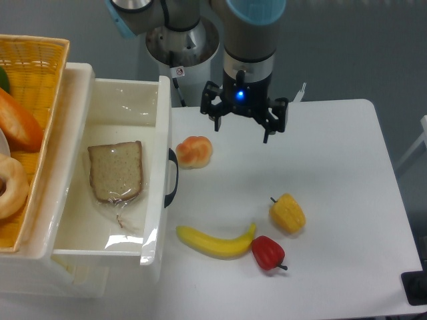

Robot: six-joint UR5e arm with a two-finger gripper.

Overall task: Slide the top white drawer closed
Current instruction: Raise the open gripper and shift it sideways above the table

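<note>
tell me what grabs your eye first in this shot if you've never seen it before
The top white drawer stands pulled out at the left, a slice of bread lying inside it. Above the table's middle hangs the gripper, fingers spread and holding nothing. In front lie a banana, a red pepper and a yellow pepper.

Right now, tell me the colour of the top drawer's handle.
Black, an arched handle on the white drawer's front, shown in the fixed camera view.

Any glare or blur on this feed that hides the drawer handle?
Fixed camera: sharp, evenly lit; glare patches on the glossy white plastic top drawer, its black arched handle clear; blue light glows above the open two-finger gripper; soft shadows only.
</note>
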